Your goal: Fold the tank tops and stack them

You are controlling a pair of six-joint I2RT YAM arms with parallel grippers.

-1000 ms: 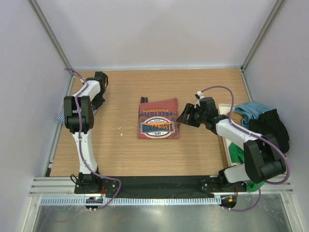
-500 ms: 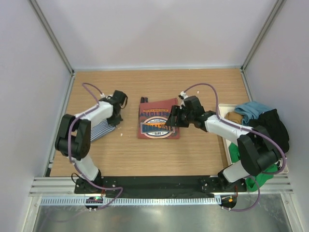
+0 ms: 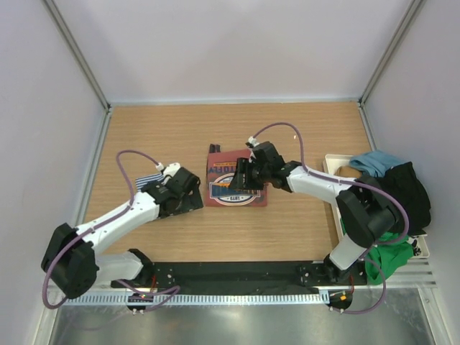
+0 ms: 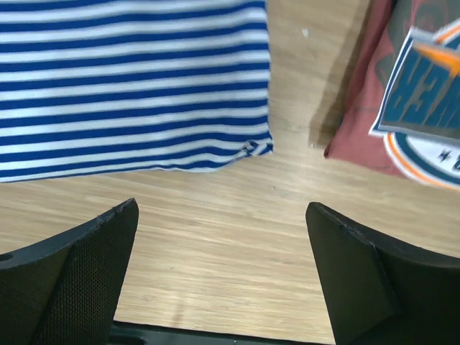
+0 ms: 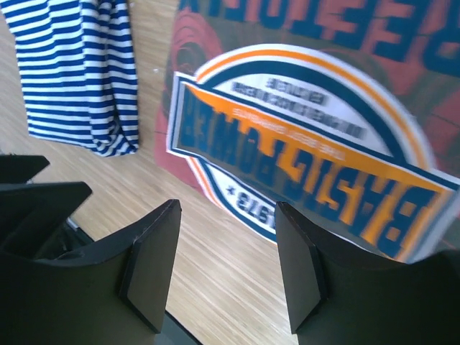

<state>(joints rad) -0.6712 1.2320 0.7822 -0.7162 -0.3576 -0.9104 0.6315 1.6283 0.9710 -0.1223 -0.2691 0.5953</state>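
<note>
left gripper: jaws spread wide, nothing between them, bare wood of the table showing in the gap.

striped tank top: flat on the table just ahead of the left gripper, with its near hem and one corner in the wrist view. from above it is mostly hidden under the left arm, only a sliver showing.

red tank top: folded, mid-table, round printed badge facing up. it sits just beside the striped one with a strip of wood between them, not touching.

right gripper: jaws parted, holding nothing. it hangs over the red top's print, and the badge's edge shows between its fingers.

right edge of table: white tray holding a heap of cloth, teal, black and green.
</note>
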